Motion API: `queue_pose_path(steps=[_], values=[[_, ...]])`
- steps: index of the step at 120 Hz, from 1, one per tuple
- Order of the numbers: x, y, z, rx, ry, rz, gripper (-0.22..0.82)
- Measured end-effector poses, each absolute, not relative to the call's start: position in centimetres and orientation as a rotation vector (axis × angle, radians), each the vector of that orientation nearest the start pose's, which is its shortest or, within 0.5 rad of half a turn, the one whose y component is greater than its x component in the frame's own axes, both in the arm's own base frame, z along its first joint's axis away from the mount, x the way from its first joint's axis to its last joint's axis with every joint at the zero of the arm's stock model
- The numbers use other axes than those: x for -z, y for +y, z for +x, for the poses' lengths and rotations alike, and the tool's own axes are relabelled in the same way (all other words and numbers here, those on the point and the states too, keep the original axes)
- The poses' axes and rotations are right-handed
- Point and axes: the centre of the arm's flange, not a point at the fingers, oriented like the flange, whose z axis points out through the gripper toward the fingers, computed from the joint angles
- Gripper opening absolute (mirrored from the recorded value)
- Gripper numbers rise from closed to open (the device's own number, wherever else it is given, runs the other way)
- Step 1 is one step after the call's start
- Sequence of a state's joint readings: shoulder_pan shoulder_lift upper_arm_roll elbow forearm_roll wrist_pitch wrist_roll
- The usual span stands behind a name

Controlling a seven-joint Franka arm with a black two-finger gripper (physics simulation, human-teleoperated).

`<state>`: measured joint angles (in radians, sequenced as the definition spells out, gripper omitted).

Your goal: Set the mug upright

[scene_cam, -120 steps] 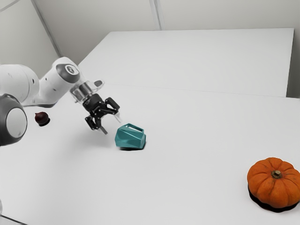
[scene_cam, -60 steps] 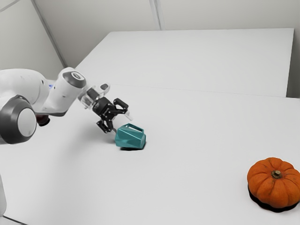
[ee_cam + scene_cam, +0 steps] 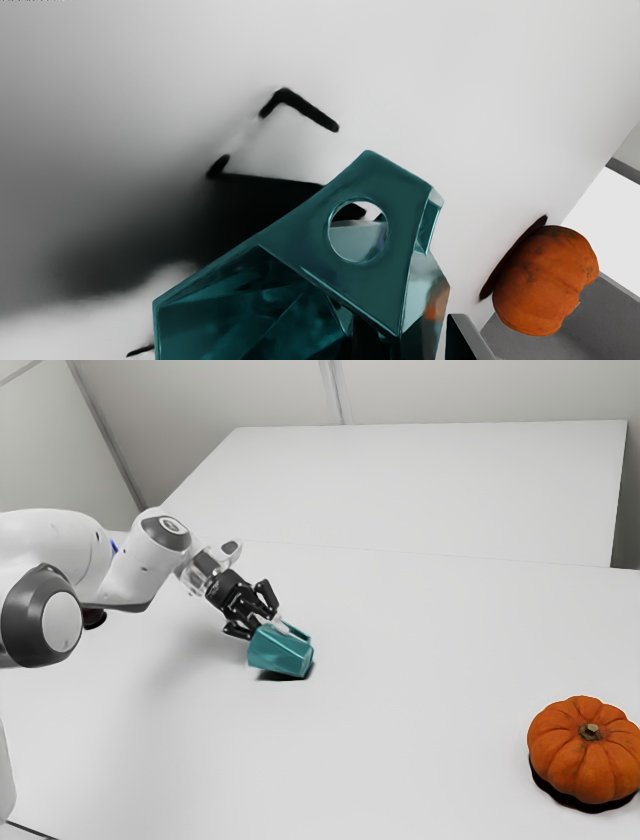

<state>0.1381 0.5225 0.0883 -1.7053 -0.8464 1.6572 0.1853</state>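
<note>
- Your mug (image 3: 281, 652) lies on its side on the tabletop (image 3: 400, 745), slightly tilted, its end towards the arm looking raised (hence, I'd judge, the dark shadow under it).
- Your claw (image 3: 268, 629) is partly closed and seems to have hold of the mug's near side: in the wrist view its fingers (image 3: 474, 342) stand to either side of teal material, though the contact is partly hidden.
- The handle (image 3: 298, 631) is uppermost, which likely explains the slanting approach from above.
- You'd want that hold firm while turning the mug onto its base; a narrow pinch could let it swivel or slip.
- The pumpkin (image 3: 586, 752) sits well apart, so you should have room to turn.
</note>
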Motion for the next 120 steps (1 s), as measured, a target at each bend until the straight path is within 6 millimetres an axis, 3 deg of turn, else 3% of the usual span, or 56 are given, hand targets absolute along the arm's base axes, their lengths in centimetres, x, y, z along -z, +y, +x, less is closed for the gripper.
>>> queue_pose_path(steps=[19,40,55,66,88,105,120], values=[[-29.4,5.5,62.8,0.424,0.398,2.23,-0.1],[-29.7,4.5,63.1,0.428,0.383,2.237,-0.15],[-31.5,3.4,63.5,0.412,0.344,2.29,-0.17],[-33.8,1.4,63.6,0.378,0.247,2.43,-0.17],[-38.4,-0.3,63.6,0.256,0.057,2.749,-0.18],[-40.0,-1.3,63.0,0.162,-0.061,2.942,-0.18],[-39.8,-2.3,61.8,0.064,-0.161,3.076,-0.18]])
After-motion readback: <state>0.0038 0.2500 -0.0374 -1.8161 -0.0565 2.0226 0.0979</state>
